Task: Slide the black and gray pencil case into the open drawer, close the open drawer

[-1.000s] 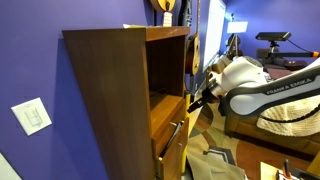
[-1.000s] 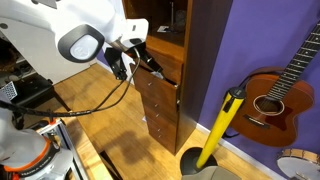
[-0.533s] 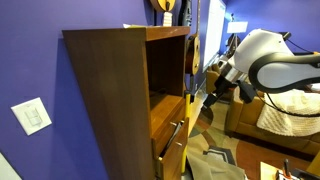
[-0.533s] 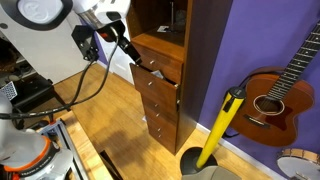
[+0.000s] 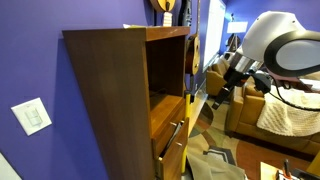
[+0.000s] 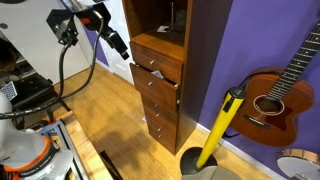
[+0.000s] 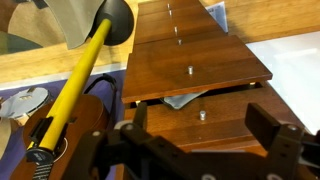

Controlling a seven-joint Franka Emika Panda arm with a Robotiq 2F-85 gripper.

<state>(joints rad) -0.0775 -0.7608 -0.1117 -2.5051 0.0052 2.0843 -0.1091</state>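
The brown cabinet's drawer (image 7: 205,78) stands slightly ajar; it also shows in an exterior view (image 6: 152,84). A flat grey corner of the pencil case (image 7: 184,100) pokes out of the gap at the drawer's edge, and it shows as a grey sliver in an exterior view (image 6: 154,72). The rest of the case is hidden inside. My gripper (image 7: 205,135) is open and empty, held a short way in front of the drawer fronts and touching nothing. It shows in both exterior views (image 6: 119,45) (image 5: 214,88).
Several closed drawer fronts with small metal knobs (image 7: 178,33) line the cabinet. A yellow post (image 6: 220,125) and a guitar (image 6: 280,95) stand by the purple wall beside the cabinet. A brown sofa (image 5: 275,115) is behind the arm. Wooden floor lies in front.
My gripper has pulled up and back from the drawer front, where it was one second ago. The drawer and the case's corner have not visibly moved.
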